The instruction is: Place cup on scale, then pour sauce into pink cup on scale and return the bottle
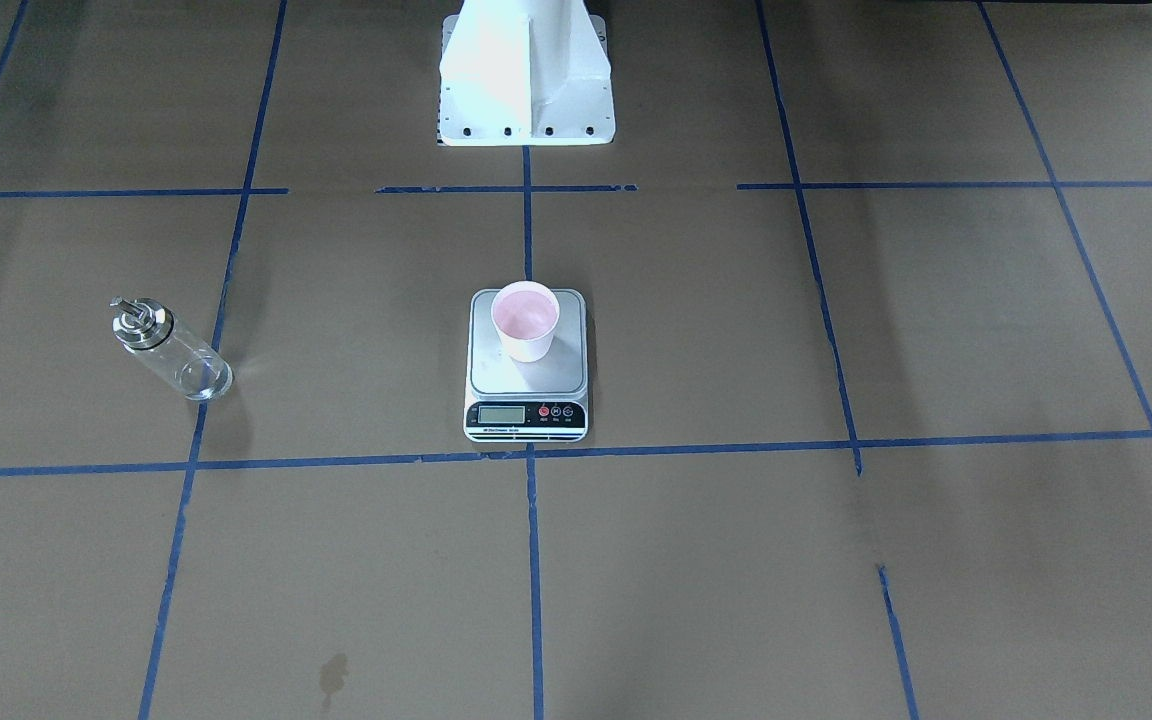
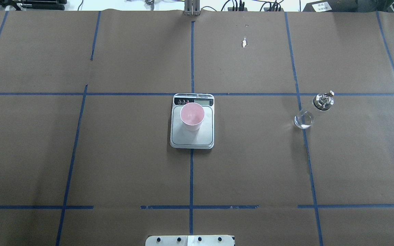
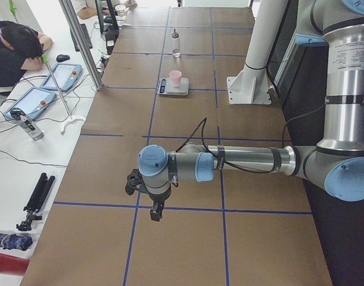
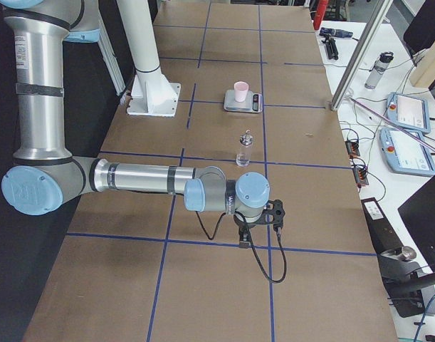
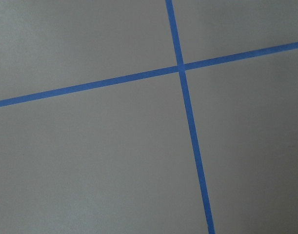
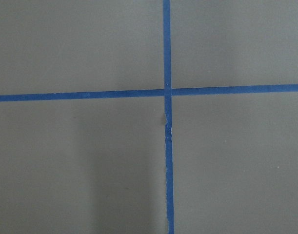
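The pale pink cup [image 1: 525, 318] stands upright on the silver platform of the scale [image 1: 526, 378] at the table's middle; both also show in the overhead view, cup [image 2: 192, 116] on scale [image 2: 192, 139]. The clear glass bottle [image 1: 171, 350] with its silver cap stands upright on the robot's right side, well apart from the scale, and also shows in the overhead view [image 2: 315, 109]. The left gripper [image 3: 153, 211] hangs high over the paper at the table's left end. The right gripper [image 4: 243, 239] hangs high at the right end. I cannot tell whether either is open. Both wrist views show only paper and tape.
Brown paper with blue tape lines [image 2: 191, 177] covers the table. The white robot pedestal [image 1: 526, 80] stands behind the scale. A metal post [image 3: 80, 42], tablets [image 3: 62, 74] and a seated person [image 3: 15, 47] are beyond the table's far edge.
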